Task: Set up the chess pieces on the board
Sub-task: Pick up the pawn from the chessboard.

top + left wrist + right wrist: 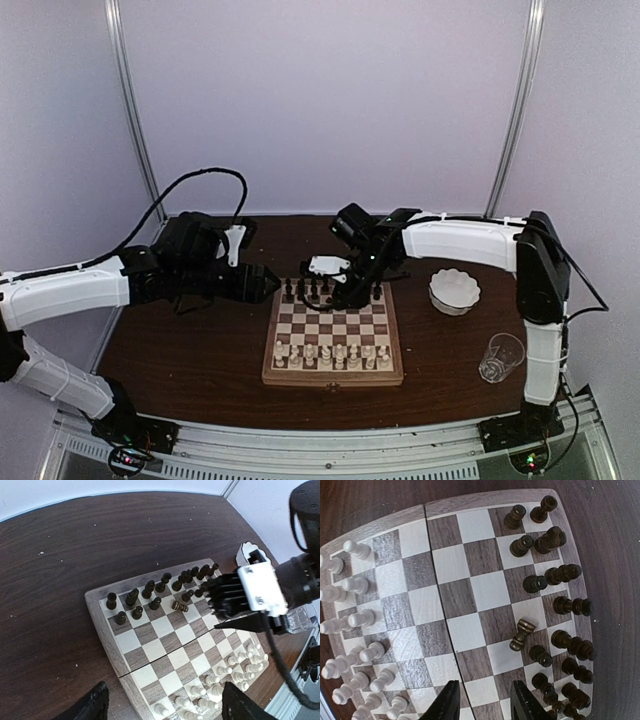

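Observation:
The wooden board (390, 340) lies mid-table. Several dark pieces (312, 290) stand in its far two rows, several cream-white pieces (330, 354) in its near two rows. One dark pawn (522, 634) lies toppled on the board beside the dark rows; it also shows in the left wrist view (178, 606). My right gripper (484, 700) hovers over the board's far part, open and empty, the toppled pawn just ahead of its fingers. My left gripper (162, 705) is open and empty, off the board's left edge (97, 625).
A white scalloped bowl (454, 290) sits right of the board. A clear glass (501, 357) stands near the right front. The right arm's white gripper body (260, 587) hangs over the board's far middle squares.

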`<state>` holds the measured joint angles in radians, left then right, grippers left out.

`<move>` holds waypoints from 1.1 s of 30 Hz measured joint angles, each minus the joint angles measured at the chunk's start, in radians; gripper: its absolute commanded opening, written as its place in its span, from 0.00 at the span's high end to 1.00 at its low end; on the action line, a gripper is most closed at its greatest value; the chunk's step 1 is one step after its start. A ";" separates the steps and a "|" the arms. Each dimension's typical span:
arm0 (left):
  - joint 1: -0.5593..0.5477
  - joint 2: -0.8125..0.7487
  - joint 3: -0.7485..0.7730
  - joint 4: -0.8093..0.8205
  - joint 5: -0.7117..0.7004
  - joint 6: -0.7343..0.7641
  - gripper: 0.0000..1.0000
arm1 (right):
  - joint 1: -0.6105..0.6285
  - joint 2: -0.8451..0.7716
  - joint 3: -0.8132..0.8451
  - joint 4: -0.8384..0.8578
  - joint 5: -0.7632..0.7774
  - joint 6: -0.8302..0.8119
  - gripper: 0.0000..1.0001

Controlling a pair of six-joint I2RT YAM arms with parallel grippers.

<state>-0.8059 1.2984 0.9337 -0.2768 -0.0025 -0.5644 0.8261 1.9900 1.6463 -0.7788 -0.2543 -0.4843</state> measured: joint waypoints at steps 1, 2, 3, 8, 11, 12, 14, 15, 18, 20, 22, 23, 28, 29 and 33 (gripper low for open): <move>0.000 -0.016 -0.008 -0.003 -0.003 -0.002 0.22 | 0.000 0.026 0.014 0.005 0.009 0.005 0.62; 0.000 -0.029 -0.014 -0.006 -0.006 -0.003 0.22 | 0.000 0.045 0.027 0.005 0.013 0.011 0.62; 0.000 -0.039 -0.019 -0.010 -0.010 -0.004 0.22 | 0.000 0.063 0.042 0.005 0.019 0.014 0.62; 0.000 -0.057 -0.043 -0.020 -0.021 -0.008 0.22 | 0.000 0.129 0.119 0.003 0.032 0.031 0.62; 0.000 -0.057 -0.045 -0.026 -0.021 -0.011 0.21 | 0.000 0.163 0.171 0.000 0.047 0.043 0.62; 0.000 -0.057 -0.046 -0.026 -0.021 -0.011 0.21 | 0.000 0.171 0.182 -0.001 0.051 0.045 0.62; 0.000 -0.057 -0.046 -0.027 -0.021 -0.011 0.21 | 0.000 0.191 0.203 -0.007 0.056 0.047 0.62; 0.000 -0.057 -0.045 -0.028 -0.021 -0.011 0.21 | 0.000 0.199 0.208 -0.010 0.058 0.048 0.62; 0.000 -0.057 -0.045 -0.031 -0.021 -0.011 0.21 | 0.000 0.217 0.212 -0.020 0.069 0.049 0.63; 0.000 -0.057 -0.046 -0.031 -0.021 -0.011 0.21 | 0.000 0.223 0.212 -0.028 0.074 0.051 0.63; 0.000 -0.057 -0.045 -0.031 -0.021 -0.011 0.21 | 0.000 0.223 0.212 -0.037 0.079 0.055 0.63; 0.000 -0.057 -0.045 -0.031 -0.021 -0.011 0.21 | 0.000 0.223 0.212 -0.038 0.080 0.056 0.63; 0.000 -0.056 -0.046 -0.031 -0.020 -0.011 0.21 | -0.002 0.227 0.215 -0.042 0.087 0.066 0.64; 0.000 -0.055 -0.046 -0.030 -0.020 -0.012 0.21 | -0.002 0.231 0.216 -0.043 0.087 0.067 0.64; 0.000 -0.053 -0.046 -0.031 -0.020 -0.014 0.21 | -0.002 0.253 0.223 -0.049 0.087 0.069 0.65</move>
<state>-0.8059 1.2457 0.8879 -0.3073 -0.0223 -0.5781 0.8242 2.2433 1.8690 -0.8280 -0.1677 -0.4149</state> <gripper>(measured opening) 0.790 0.356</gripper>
